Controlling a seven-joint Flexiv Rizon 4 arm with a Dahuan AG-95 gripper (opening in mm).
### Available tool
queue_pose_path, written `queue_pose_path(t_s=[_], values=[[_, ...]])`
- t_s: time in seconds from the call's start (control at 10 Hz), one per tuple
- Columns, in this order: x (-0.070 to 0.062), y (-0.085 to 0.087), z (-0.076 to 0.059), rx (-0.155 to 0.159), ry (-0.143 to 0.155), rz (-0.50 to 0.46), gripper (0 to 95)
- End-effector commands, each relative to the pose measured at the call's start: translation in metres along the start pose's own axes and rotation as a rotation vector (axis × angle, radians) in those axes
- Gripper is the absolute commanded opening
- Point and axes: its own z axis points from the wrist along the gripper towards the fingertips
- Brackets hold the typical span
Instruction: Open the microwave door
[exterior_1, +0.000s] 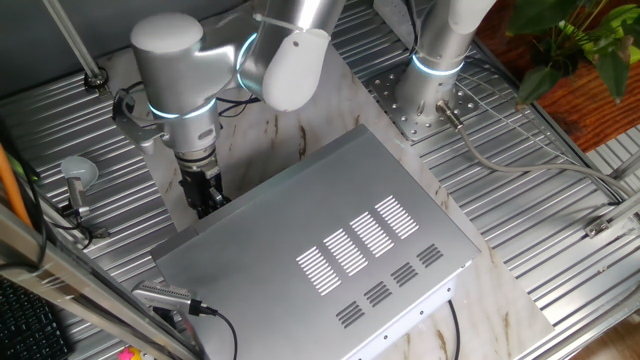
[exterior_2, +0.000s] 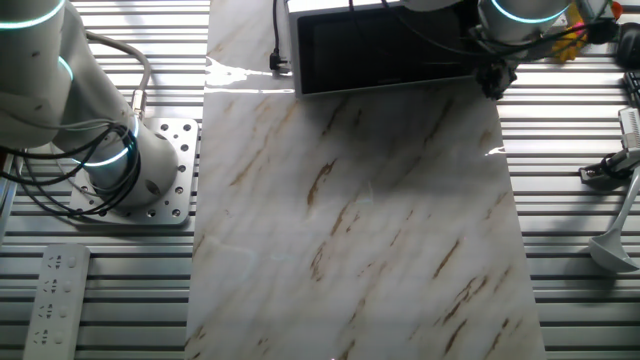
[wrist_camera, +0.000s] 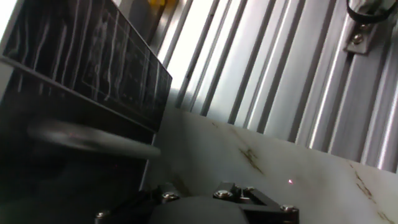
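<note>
Microwave door, a flat black rectangular panel with a dark glassy face, stands shut against the front of the microwave, a large silver-grey sheet-metal box with rows of ventilation slots in its top, which sits on a pale marble-patterned slab laid over the ribbed metal bench.

Left in one fixed view, the white and grey arm drops straight down from its elbow, wrist vertical, carrying the black pincer beside the box's front corner, well above the slab. In the other fixed view the same pincer hangs by the door's right-hand edge, near it; contact cannot be confirmed.

From the hand view, the door's dark face fills the left, with a blurred horizontal grey bar, possibly a handle, crossing below it. The fingertips are out of frame there and dark elsewhere, so how far the pincer is parted cannot be told; nothing is seen in its grasp.

By these views the approach step is in hand. The next move likely calls for catching the door's free edge or handle, then pulling outward along the hinge's arc.
</note>
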Motion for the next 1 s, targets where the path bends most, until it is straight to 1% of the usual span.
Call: queue_pose_path(t_s=[0.1,0.2,0.3,0.4,0.5,0.6,0.7,0.8,1.0], values=[[0.012,-0.014,-0.003,0.002,0.003,0.012,38.0],[0.017,-0.019,-0.004,0.000,0.004,0.020,38.0],[0.017,-0.019,-0.004,0.000,0.007,0.016,38.0],[0.017,-0.019,-0.003,-0.008,0.004,0.013,38.0],[0.016,-0.018,-0.002,-0.020,-0.002,0.016,57.0],[0.011,-0.014,0.002,-0.031,-0.008,0.015,57.0],[0.007,-0.008,0.004,-0.036,-0.014,0.013,57.0],[0.004,-0.005,0.004,-0.040,-0.015,0.016,57.0],[-0.005,0.011,0.003,-0.041,-0.016,0.024,57.0]])
